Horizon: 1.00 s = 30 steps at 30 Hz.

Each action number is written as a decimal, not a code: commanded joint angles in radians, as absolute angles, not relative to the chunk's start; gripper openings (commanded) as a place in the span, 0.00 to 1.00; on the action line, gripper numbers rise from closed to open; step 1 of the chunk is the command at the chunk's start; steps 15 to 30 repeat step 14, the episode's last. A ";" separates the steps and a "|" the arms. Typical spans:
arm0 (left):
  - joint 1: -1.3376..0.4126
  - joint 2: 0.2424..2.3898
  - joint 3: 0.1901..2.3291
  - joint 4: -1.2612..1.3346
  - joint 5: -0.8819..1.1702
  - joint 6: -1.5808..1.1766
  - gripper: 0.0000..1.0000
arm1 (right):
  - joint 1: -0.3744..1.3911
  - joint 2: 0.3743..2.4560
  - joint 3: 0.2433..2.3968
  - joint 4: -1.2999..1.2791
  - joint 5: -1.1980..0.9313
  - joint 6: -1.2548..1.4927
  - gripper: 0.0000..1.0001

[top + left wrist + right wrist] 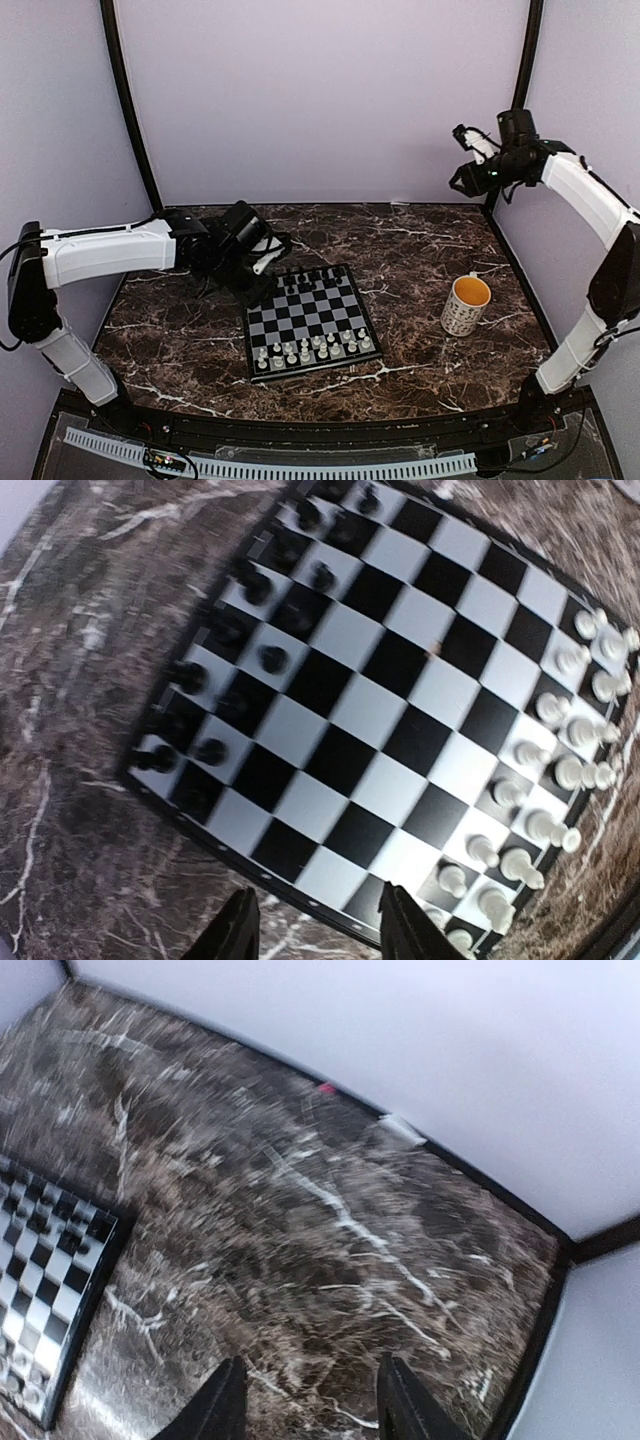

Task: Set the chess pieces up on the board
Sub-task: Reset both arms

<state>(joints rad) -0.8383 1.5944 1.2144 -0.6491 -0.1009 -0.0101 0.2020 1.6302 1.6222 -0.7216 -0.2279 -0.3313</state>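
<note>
The board (310,322) lies in the middle of the table. Black chess pieces (305,280) stand in rows along its far edge and white chess pieces (312,350) along its near edge. My left gripper (268,262) hovers by the board's far left corner. In the left wrist view the board (400,710) fills the frame, with black pieces (230,630) on the left and white pieces (570,740) on the right. The left gripper (318,930) is open over the board's edge, holding nothing. My right gripper (462,160) is raised high at the right; in its wrist view the right gripper (312,1405) stands open and empty above bare marble.
A white patterned mug (465,305) with a yellow inside stands right of the board. The dark marble tabletop (420,250) is ringed by pale walls and black corner posts. The right wrist view, blurred, catches a corner of the board (50,1260) at its left edge.
</note>
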 commanded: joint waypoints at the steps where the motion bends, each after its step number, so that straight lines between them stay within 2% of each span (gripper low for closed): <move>1: -0.748 1.481 1.251 -0.507 -0.273 -0.024 0.49 | 0.073 1.491 1.589 -0.558 -0.247 -0.204 0.69; 2: -0.730 1.467 1.251 -0.484 -0.275 -0.027 0.51 | 0.052 1.469 1.565 -0.518 -0.205 -0.167 0.83; 4: -0.680 1.427 1.251 -0.414 -0.289 -0.039 0.60 | 0.040 1.434 1.522 -0.461 -0.095 -0.131 0.98; 6: -0.638 1.397 1.255 -0.360 -0.296 -0.048 0.67 | 0.039 1.408 1.498 -0.440 -0.020 -0.087 0.99; 9: -0.615 1.367 1.278 -0.303 -0.346 -0.056 0.74 | 0.038 1.366 1.471 -0.435 0.016 -0.044 0.99; 14: -0.612 1.379 1.317 -0.291 -0.359 -0.085 0.83 | 0.038 1.262 1.366 -0.381 -0.055 -0.013 0.99; 30: -0.612 1.379 1.317 -0.291 -0.359 -0.085 0.83 | 0.038 1.262 1.366 -0.381 -0.055 -0.013 0.99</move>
